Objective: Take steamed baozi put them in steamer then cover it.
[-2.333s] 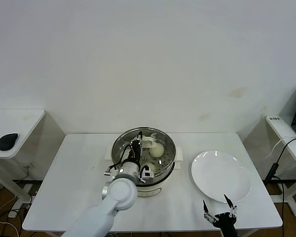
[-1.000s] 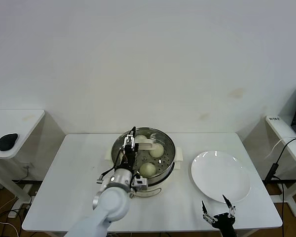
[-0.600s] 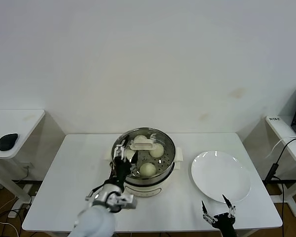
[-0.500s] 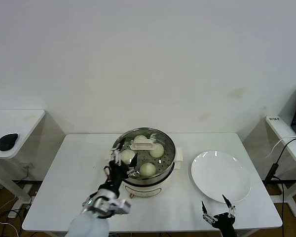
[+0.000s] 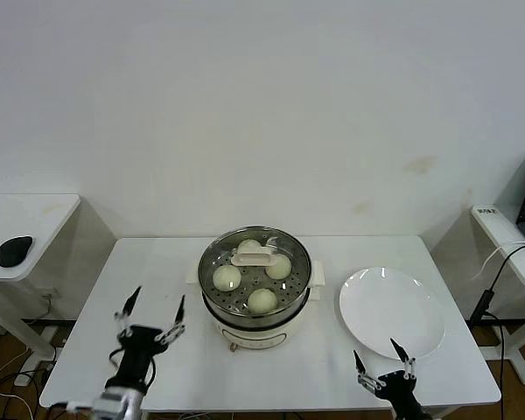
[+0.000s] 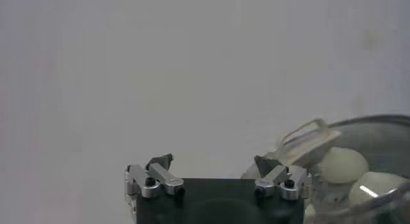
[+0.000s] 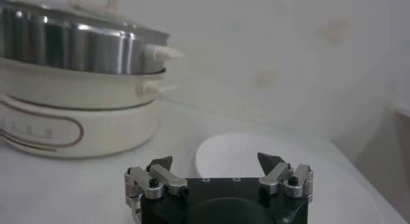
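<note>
The steamer point(image 5: 255, 308) stands mid-table on its cream base point(image 7: 70, 120). The clear glass cover point(image 5: 284, 245) sits on it, its cream bar handle point(image 5: 254, 256) at centre. Under the glass lie several baozi, three plainly seen: point(image 5: 227, 277), point(image 5: 278, 266), point(image 5: 262, 300). My left gripper point(image 5: 157, 299) is open and empty at the table's front left, well apart from the steamer. In the left wrist view my left gripper point(image 6: 213, 161) faces the wall, with the handle point(image 6: 307, 136) and baozi off to the right. My right gripper point(image 5: 375, 354) hangs open and empty at the front right edge.
A large white plate point(image 5: 391, 311) lies bare to the right of the steamer; in the right wrist view the plate point(image 7: 275, 152) is just ahead of my right gripper point(image 7: 216, 160). Side tables stand far left point(image 5: 26, 219) and far right point(image 5: 507, 236).
My left arm has drawn back from the cover's handle to the table's front left, gripper open. The cover stays on the steamer. The right arm has barely moved.
</note>
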Tool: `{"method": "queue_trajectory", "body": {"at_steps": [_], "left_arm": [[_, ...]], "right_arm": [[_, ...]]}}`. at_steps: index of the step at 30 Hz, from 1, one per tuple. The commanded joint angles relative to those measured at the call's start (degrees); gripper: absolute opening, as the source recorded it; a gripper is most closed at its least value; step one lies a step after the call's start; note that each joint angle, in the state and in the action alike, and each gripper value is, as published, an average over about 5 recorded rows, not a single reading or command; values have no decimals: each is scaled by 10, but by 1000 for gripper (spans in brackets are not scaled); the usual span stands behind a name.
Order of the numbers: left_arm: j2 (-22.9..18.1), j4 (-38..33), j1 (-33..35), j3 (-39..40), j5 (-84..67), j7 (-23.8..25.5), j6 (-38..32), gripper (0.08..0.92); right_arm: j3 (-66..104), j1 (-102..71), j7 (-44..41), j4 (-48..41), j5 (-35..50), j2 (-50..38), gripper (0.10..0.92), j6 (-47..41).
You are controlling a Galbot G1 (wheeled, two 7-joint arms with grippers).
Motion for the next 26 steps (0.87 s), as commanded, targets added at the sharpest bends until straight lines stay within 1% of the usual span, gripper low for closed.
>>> {"method": "queue_trajectory", "body": {"at_steps": [1,12,26], "left_arm": [[-57,19,132,-78,-239,2,-114,823],[-62,36,159,-67,-185,43,-103,823],[-68,51,160,-64,-144,52,-120,823]], "right_arm": [[-23,-21,28,28,143,-81,823,-6],[-23,-35,31,39,141,-86,823,-15],[-29,-26,30,26,109,-61,823,-4]]}}
